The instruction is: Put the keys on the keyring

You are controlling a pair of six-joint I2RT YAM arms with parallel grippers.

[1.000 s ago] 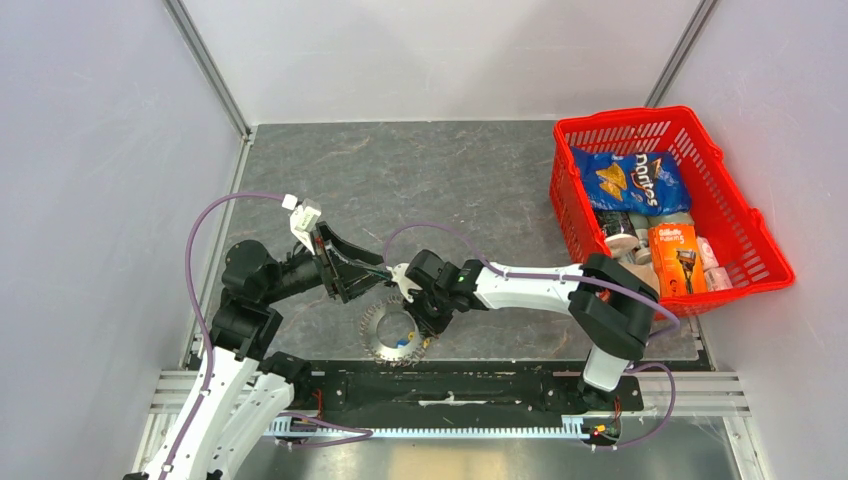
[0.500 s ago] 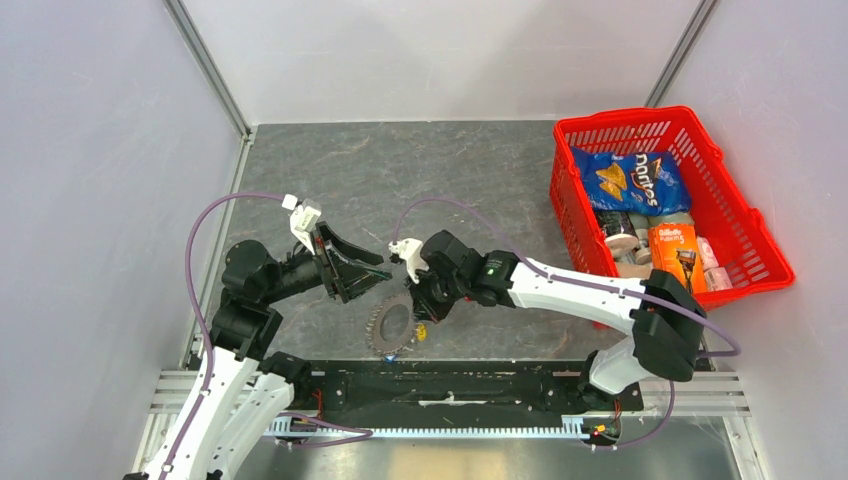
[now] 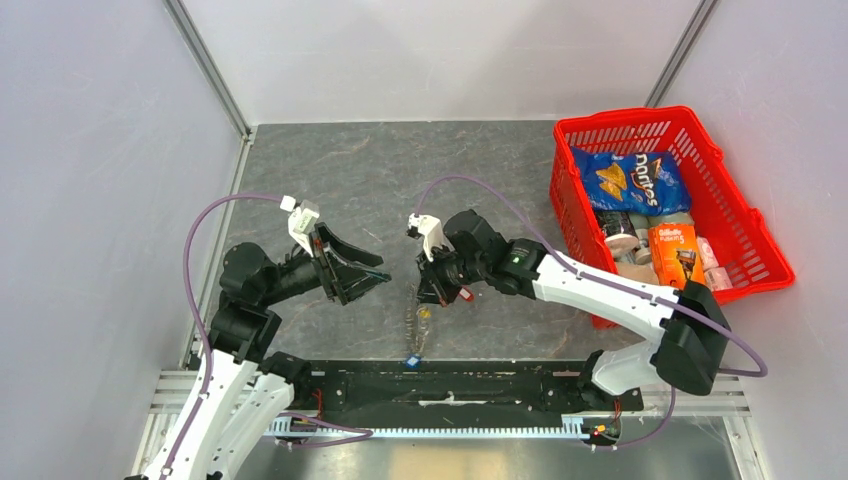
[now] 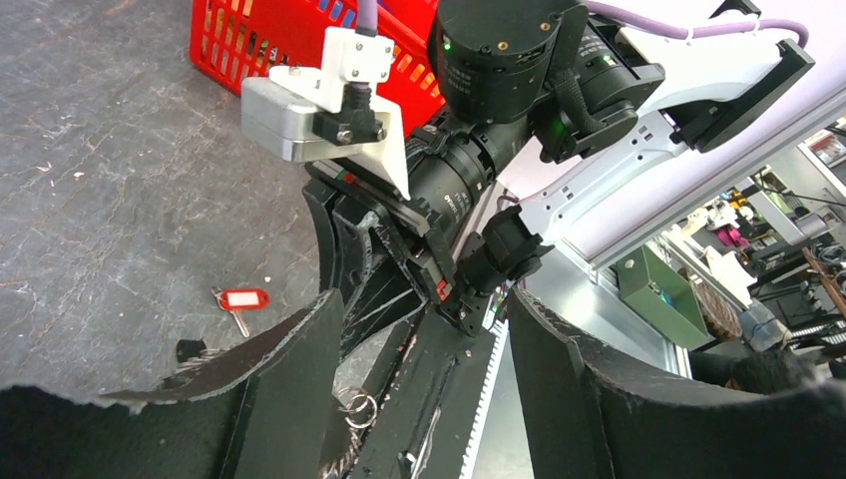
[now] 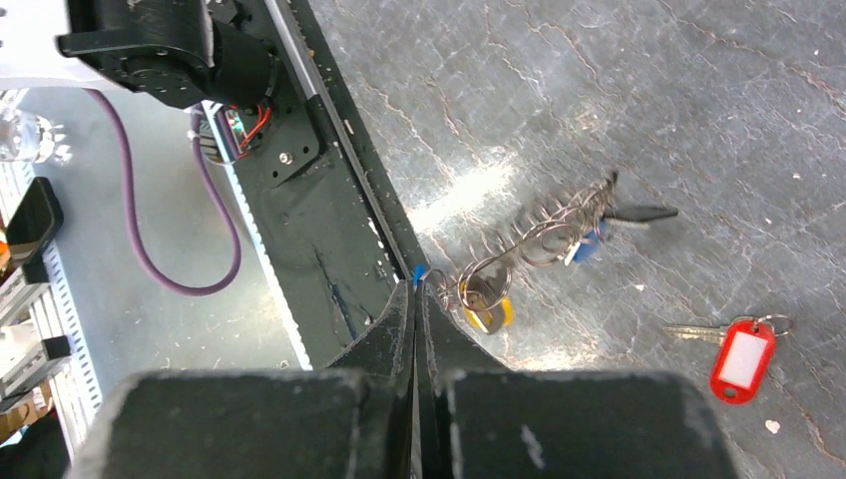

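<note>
Step in hand, by the look of it: presenting the keyring (image 5: 559, 225) for loading. Hangs edge-on from the right gripper (image 5: 414, 299), fingers (image 5: 379, 349) pressed flat together with no gap, apparently pinching the rim. Sits over the table (image 3: 400, 170) near the middle of its near edge, just right of the left gripper (image 3: 383, 273). That claw: spread wide, holding nothing, pointed right toward the ring.

Gathered at the ring, in the right wrist view: a yellow-tagged key (image 5: 489, 311) close to the fingertips, small wire loops (image 5: 544, 242), and a blue tag (image 5: 591, 239) farther along. Truly threaded or only tangled, impossible to tell. Not on it: the red-tagged key (image 5: 743, 357), flat on the table just right of the ring. Also a blue speck (image 3: 411, 360) at the near edge by the black rail (image 3: 450, 385), too small to identify.

Next move, as a judgement: probably a job for the empty left claw, taking over the ring or fetching the red key. Calls for a fine pinch on a thin blade lying flush on a hard surface, and a steady ring.

Ring: thin grey metal loop, strung with many small wire rings, glinting, likely to swivel in a two-finger pinch. Keys: tiny silver blades with rounded plastic tags. Table: matte, dark grey, stone-veined. Far right: a red plastic lattice basket (image 3: 625, 115) of groceries.
</note>
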